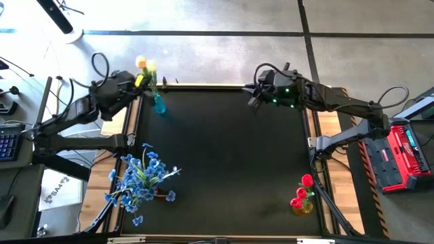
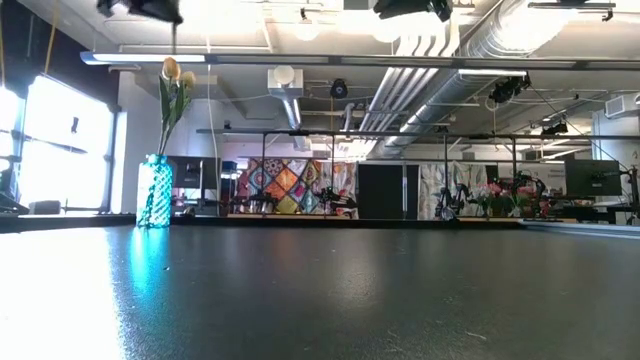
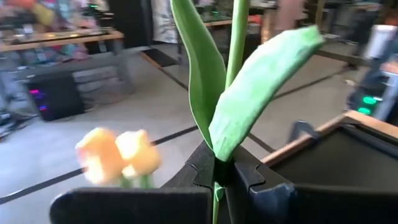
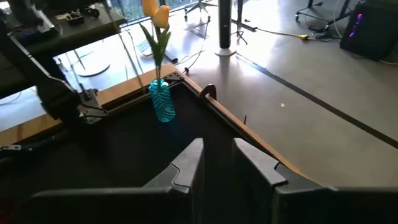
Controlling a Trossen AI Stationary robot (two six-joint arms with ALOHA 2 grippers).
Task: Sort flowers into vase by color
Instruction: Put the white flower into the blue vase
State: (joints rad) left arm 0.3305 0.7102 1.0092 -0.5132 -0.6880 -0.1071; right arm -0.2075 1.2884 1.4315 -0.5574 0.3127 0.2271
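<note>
A teal glass vase (image 1: 159, 105) stands at the table's far left corner with two cream-yellow tulips (image 2: 176, 72) upright in it. My left gripper (image 1: 139, 83) hovers high beside that vase, shut on a green flower stem with two long leaves (image 3: 249, 93); that flower's head is out of view. My right gripper (image 4: 217, 171) hangs open and empty over the far edge's middle (image 1: 252, 95). Blue sprays (image 1: 141, 177) fill a vase at the near left. Red tulips (image 1: 303, 190) stand in an amber vase (image 1: 302, 207) at the near right. My left gripper pinches the thin green stem (image 3: 216, 190) between its two fingers, just below where the two leaves spring from it. The fingers point roughly level and lie across the stem. The stem is lifted clear of the table, and its leafy part runs out of the wrist picture.
The black table top (image 1: 230, 163) has a raised wooden rim (image 4: 249, 134) along its far edge. A red case (image 1: 397, 156) sits off the table's right side, and a keyboard (image 1: 7, 142) and cables lie off its left side.
</note>
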